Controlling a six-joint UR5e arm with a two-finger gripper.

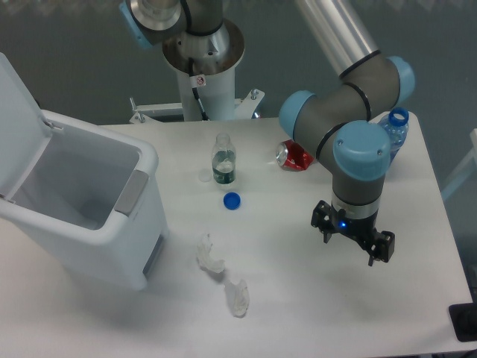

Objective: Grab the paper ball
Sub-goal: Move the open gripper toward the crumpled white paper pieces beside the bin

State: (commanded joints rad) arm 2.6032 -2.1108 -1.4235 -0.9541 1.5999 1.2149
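**Right of the blue cap: hand hanging open, nothing in it**

Camera view, everything placed off the blue cap (pixel 232 201) near mid-worktop (pixel 298 313).

- Hand (pixel 353 242): well to the right of the cap and a bit nearer the camera, pointing down over bare worktop. Fingers spread apart, nothing between them. Can't tell its height above the surface.
- Paper ball (pixel 238 297): small white crumpled lump, toward the camera from the cap, near the front part of the worktop. Lying free, well apart from the hand.
- Paper scrap (pixel 208 255): longer, jagged white piece, between the cap and the paper ball, slightly left. Its near end sits just beside the ball; can't tell if they touch.
- Small clear bottle (pixel 223 161): upright, no lid, just behind the cap.
- Red can (pixel 295 156): on its side, behind and right of the cap, partly hidden by the arm.
- Blue-necked plastic bottle (pixel 394 130): far right and behind, mostly hidden by the arm's wrist.
- White bin (pixel 89 216): left of the cap, lid flipped up, at the worktop's left edge.
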